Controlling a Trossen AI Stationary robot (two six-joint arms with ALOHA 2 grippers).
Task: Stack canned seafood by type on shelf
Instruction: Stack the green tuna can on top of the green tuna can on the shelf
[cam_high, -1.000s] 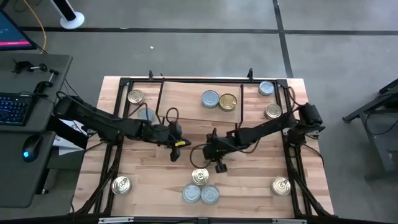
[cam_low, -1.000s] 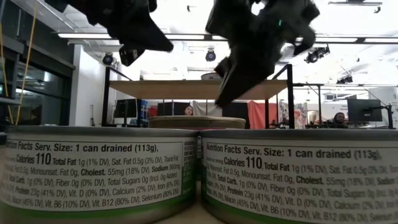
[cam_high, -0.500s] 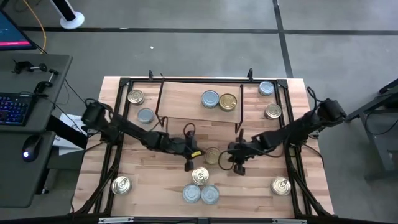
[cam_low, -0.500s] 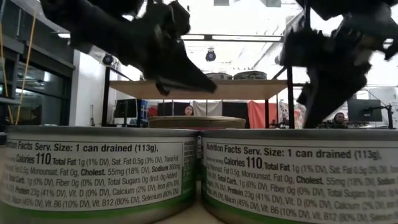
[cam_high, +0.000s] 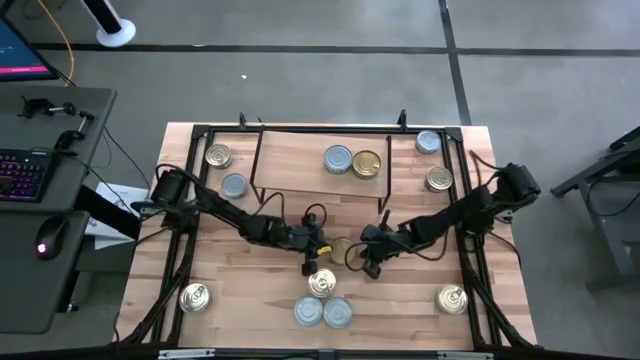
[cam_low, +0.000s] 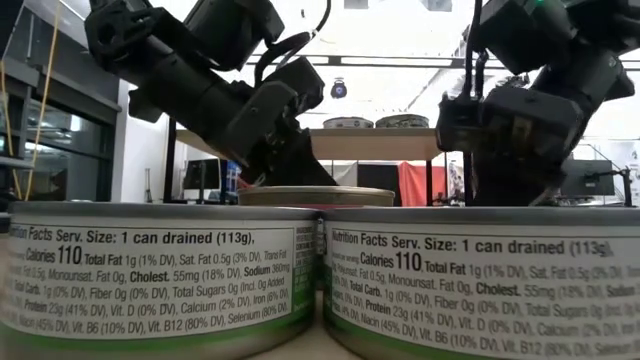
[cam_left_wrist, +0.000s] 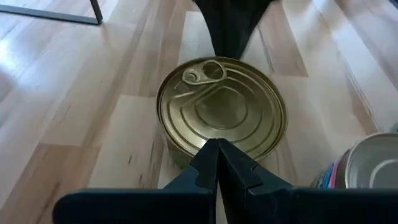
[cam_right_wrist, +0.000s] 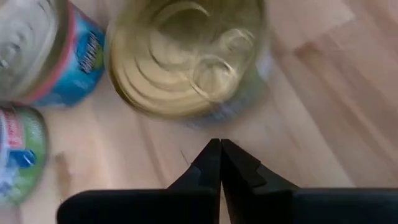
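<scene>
Eleven other tins: lie on the table (cam_high: 250, 270) or its shelf (cam_high: 300, 165), all placed here against the gold tin (cam_high: 341, 250) between the two grippers.
Surface: pale wood-plank tabletop with a black wire frame along its edges.
Shelf: light-wood board on thin black legs, at the far side of the table from the gold tin; it carries a silver tin (cam_high: 338, 159) and a gold-lidded tin (cam_high: 367, 164) side by side, touching.
Near tins: a pull-tab tin (cam_high: 321, 284) sits just beside the gold tin on the near side; two pale blue-silver tins (cam_high: 309, 312) (cam_high: 338, 313) stand together beyond it at the table's front edge and fill the low view with their nutrition labels.
Outer tins: two to the left of the shelf (cam_high: 218, 156) (cam_high: 234, 186), two to its right (cam_high: 428, 142) (cam_high: 439, 179), one at each front corner (cam_high: 195, 297) (cam_high: 452, 299).
Room: grey floor around the table; a desk with keyboard (cam_high: 22, 172) and mouse to the left; the low view shows ceiling lights and a person far behind.
Left gripper (cam_high: 314, 250): fingers pressed together, tips just beside the gold tin's left rim, holding nothing.
Right gripper (cam_high: 366, 252): fingers pressed together, tips just beside the gold tin on its right, holding nothing.
Gold tin: upright on bare wood, pull tab up, between the two fingertip pairs; whether either touches it cannot be told.
</scene>
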